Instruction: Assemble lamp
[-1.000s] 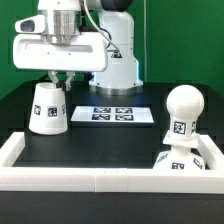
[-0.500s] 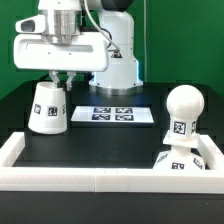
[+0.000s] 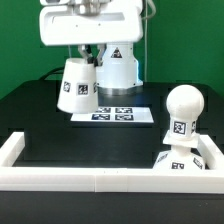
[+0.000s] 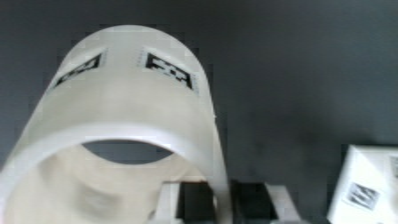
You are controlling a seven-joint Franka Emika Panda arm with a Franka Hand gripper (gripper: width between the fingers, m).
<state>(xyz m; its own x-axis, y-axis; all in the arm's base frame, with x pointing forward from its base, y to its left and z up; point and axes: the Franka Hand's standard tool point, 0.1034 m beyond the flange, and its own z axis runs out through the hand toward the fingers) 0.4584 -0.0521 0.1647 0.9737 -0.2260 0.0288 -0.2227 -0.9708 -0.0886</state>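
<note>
The jaws grip the shade (image 3: 76, 86) by its rim, holding it tilted above the counter (image 3: 90, 140), clear for carrying toward the bulb (image 3: 183, 110).

Tagged white shade (image 3: 77, 86) tilted midair; bulb (image 3: 183, 112) upright on base (image 3: 186, 160).

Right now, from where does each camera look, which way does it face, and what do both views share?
Exterior view: off the arm, facing the table front-on; shows the robot arm, the gripper lifting the shade, the bulb, the marker board.
Wrist view: on the wrist, looking along the jaws at the shade.
Shared: the shade.
</note>
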